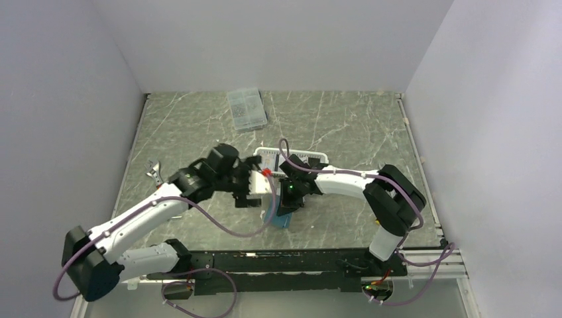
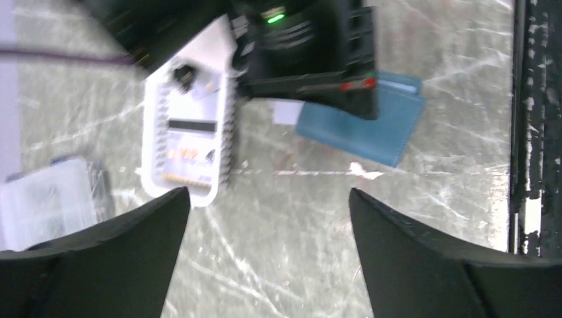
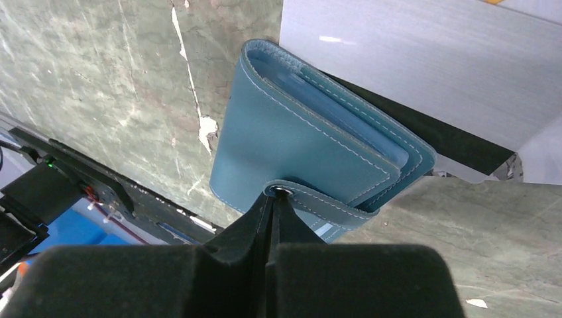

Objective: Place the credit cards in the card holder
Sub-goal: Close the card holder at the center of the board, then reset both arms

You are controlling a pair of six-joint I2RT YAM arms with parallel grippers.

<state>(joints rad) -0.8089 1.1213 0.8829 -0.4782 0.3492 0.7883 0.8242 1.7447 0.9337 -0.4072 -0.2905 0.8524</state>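
Clamping strap of holder [image 3: 291, 139] with right gripper [image 3: 273, 199] near table [image 1: 199, 126] front edge to steady it; hovering left gripper [image 2: 268, 199] released, empty.

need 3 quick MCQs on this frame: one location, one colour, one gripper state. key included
1. Where does the clear compartment box sit?
A) far side of the table, beyond the white basket
B) at the table's near edge
C) inside the basket

2. What colour is the card holder?
A) red
B) teal-blue
C) yellow

3. How is the left gripper?
A) shut on the basket rim
B) shut on the card holder
C) open, holding nothing

Key:
1 A, the top view shows it past the basket, near the back wall.
2 B, the right wrist view shows a teal-blue cover.
3 C, its fingers stand wide apart with nothing between them.
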